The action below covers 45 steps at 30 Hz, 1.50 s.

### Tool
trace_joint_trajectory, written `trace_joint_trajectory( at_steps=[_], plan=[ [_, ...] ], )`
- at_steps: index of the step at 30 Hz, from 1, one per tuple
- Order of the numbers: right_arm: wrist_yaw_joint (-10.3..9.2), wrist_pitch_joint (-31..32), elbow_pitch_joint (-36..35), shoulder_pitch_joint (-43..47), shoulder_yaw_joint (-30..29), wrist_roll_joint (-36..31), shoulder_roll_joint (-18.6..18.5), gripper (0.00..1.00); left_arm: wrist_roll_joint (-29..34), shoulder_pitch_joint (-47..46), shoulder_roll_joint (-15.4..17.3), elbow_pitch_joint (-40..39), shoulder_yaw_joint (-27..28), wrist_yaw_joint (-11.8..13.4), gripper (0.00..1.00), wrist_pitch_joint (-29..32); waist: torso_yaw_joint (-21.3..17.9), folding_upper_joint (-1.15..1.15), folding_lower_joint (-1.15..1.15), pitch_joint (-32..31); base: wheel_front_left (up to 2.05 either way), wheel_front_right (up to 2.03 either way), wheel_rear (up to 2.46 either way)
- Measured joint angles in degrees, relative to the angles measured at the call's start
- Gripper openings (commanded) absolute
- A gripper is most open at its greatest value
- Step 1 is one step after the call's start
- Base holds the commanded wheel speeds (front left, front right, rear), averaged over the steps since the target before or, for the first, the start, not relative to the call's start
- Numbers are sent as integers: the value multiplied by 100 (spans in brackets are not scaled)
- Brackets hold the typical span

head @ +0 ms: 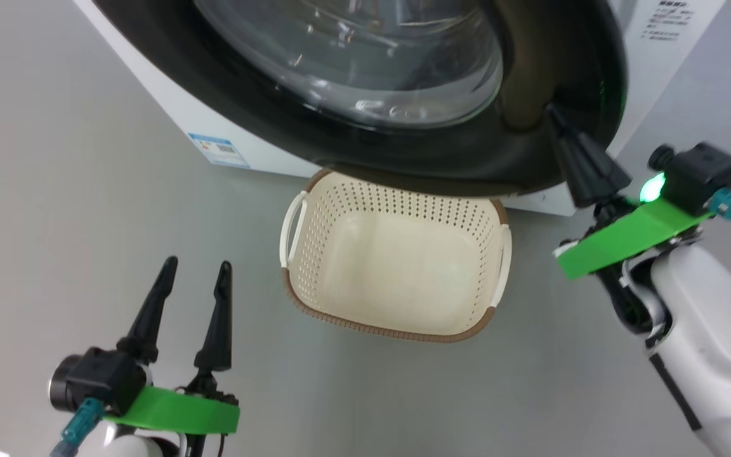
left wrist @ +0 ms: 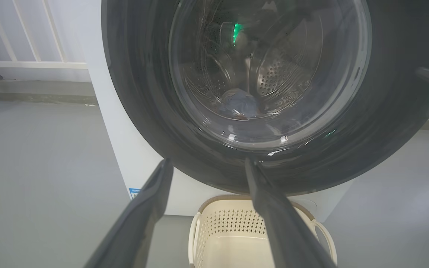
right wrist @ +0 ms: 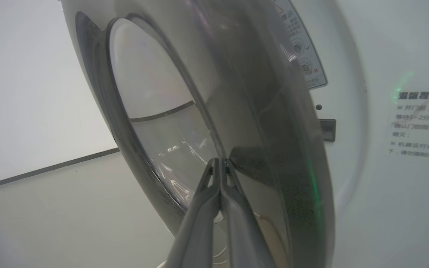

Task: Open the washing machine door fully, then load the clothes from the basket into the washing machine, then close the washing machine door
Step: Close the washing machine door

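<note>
The washing machine door (head: 245, 108) blocks the upper middle of the head view, so you have no way to the drum past its glass. Its lower rim overhangs the far wall of the basket (head: 391, 200), so you can reach into the basket from the near side. Your right claw (head: 553, 114), fingers pressed together, sits against the rim at right. At lower left, bare floor (head: 54, 190) around your spread left claw (head: 197, 266) gives free passage.

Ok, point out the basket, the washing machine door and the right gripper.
basket (head: 403, 200): head view, perforated back wall.
washing machine door (head: 353, 57): head view, clear glass bowl.
right gripper (head: 554, 114): head view, tips of its shut jaws at the door's black rim.
</note>
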Motion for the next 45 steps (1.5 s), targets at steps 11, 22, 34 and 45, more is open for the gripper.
trace_joint_trajectory(
  at_steps=[11,22,34,45],
  plan=[
    [0,-1,180,-752,-461,-145,-102,0,-1,-423,-40,-80,-169,0,100,0,198,0,0,509,0,0,0],
    [59,-2,213,-1072,-675,-364,3,0,-1,-567,-57,-129,-192,0,100,0,339,0,0,838,0,0,0],
    [40,-1,215,-798,-613,-350,0,13,-1,-538,-59,-18,-111,0,100,0,240,0,0,568,0,0,0],
    [13,-1,210,283,-625,-293,307,100,-2,-202,35,260,99,0,100,0,-39,0,0,-32,0,0,0]
  ],
)
